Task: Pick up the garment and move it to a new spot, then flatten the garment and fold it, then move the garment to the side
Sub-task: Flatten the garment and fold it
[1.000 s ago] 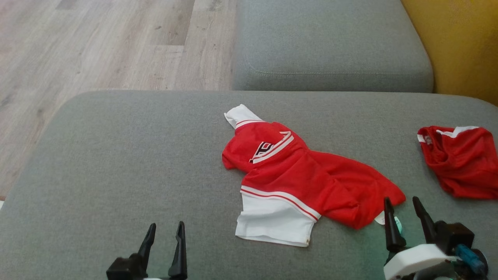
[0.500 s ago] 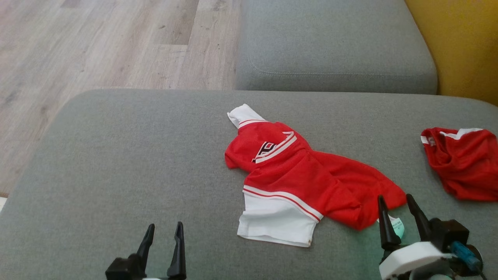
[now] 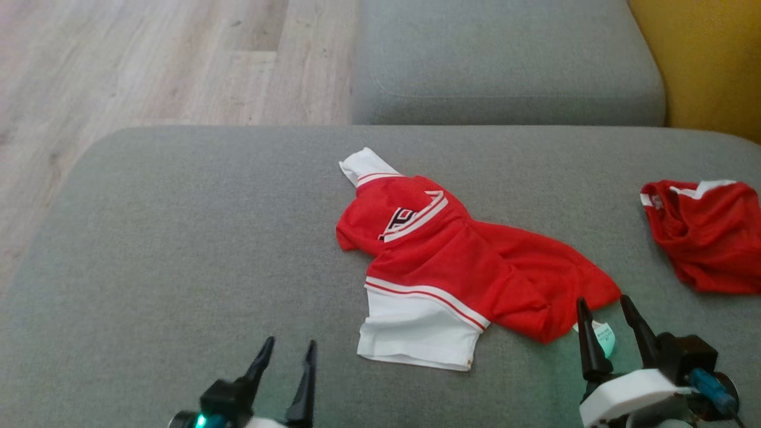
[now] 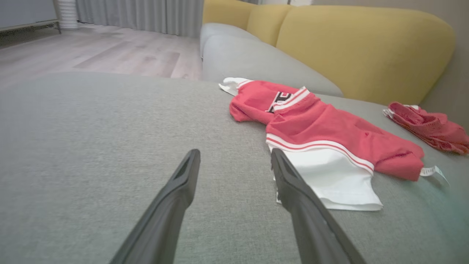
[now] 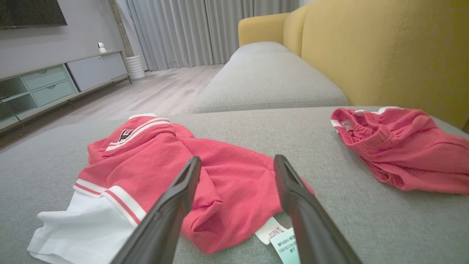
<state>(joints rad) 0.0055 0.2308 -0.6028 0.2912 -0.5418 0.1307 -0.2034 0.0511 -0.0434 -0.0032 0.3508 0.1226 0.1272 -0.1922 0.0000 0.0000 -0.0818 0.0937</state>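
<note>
Garment [image 3: 452,273] lies crumpled on the grey sofa cushion [image 3: 178,249], a bit right of centre for you, not picked up yet. Key relation: its long axis runs diagonally, from the white cuff [image 3: 364,166] at the far left end to a red corner at the near right end. That near corner sits just ahead of the right gripper [image 3: 601,301]. Right fingers stand wide and hold nothing. In the right wrist view the red fold and the care label [image 5: 282,238] lie on the cushion between and just beyond the tips; contact I cannot confirm. Left gripper [image 3: 291,342] is also wide and empty, low at the front of the cushion and well apart from the fabric. The part closest to it is the white panel [image 3: 416,333], off to its right. So the right arm is the nearer one, and you likely need only a short reach forward and down onto the red corner. The left arm would have to travel right toward the white hem. Look: red jersey-type top, white and red stripe bands, dark logo near the collar, one side folded over itself, bunched, not flat. Soft, so expect it to drape when lifted. A second red piece [image 3: 704,238] sits apart at the right edge; don't mix them up.
</note>
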